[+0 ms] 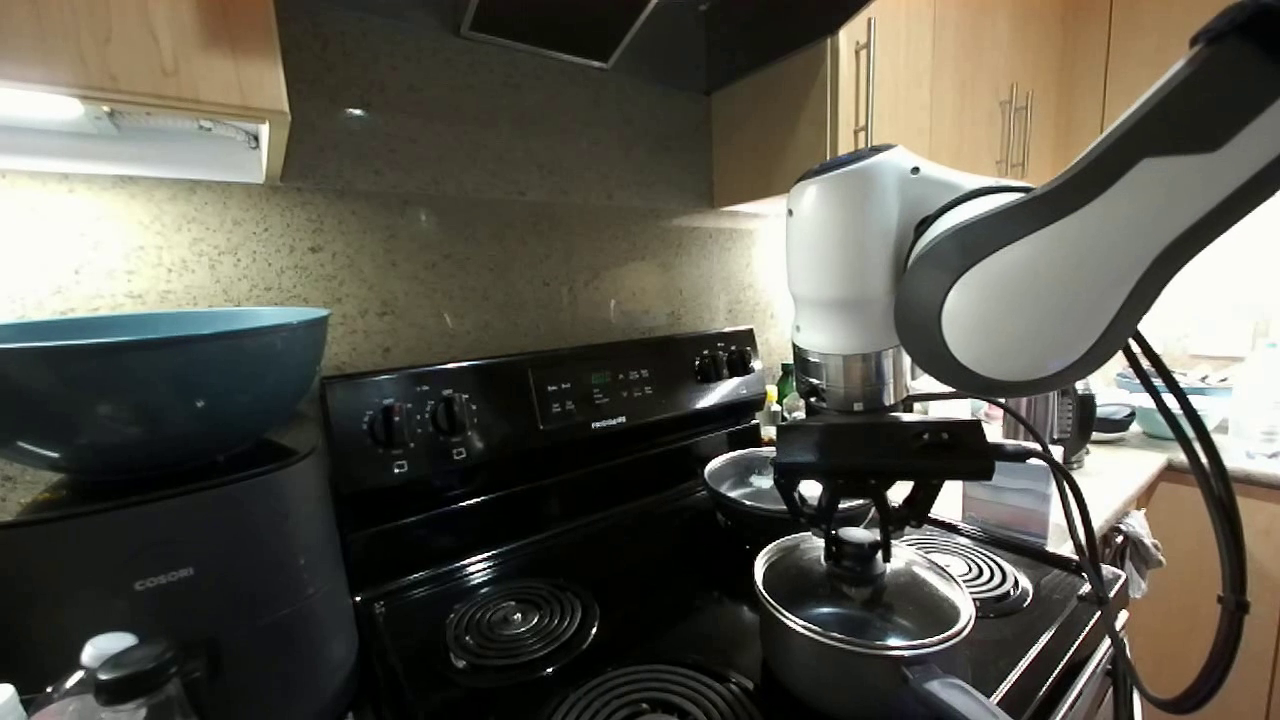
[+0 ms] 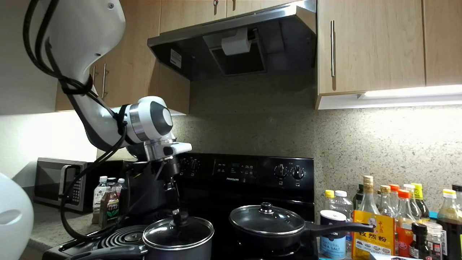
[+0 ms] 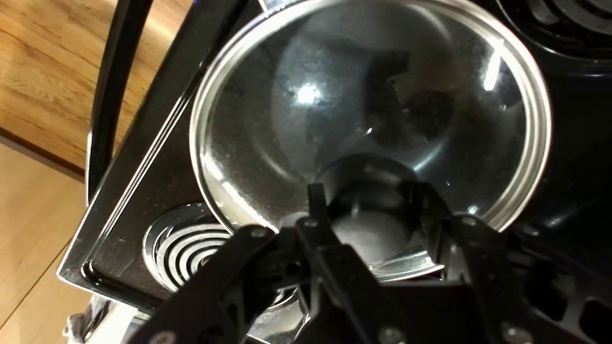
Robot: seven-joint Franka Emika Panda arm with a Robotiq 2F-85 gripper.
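A white-and-grey jointed robot arm (image 1: pixel 1040 285) slopes down from the upper right of an exterior view, its rounded white wrist (image 1: pixel 848 250) ending in a shiny silver metal collar (image 1: pixel 850 380). Below hangs a black two-fingered gripper (image 1: pixel 858 550), pointed downward. Its slim black fingers (image 3: pixel 317 200), seen in the wrist view, stand pinched partway together, tips apart. Black cables (image 1: pixel 1236 603) hang in a long loop beside the arm.

In an exterior view, the hand (image 2: pixel 176 211) points down at the knob (image 2: pixel 182 218) of a glass lid (image 2: pixel 196 231) set on a saucepan (image 2: pixel 195 251). To the right sits a lidded frying pan (image 2: pixel 269 241), its handle (image 2: pixel 325 228) passing in front of a sea salt canister (image 2: pixel 332 247) and an orange packet (image 2: pixel 374 240). A range hood (image 2: pixel 285 45) hangs above the black control panel (image 2: pixel 260 174)
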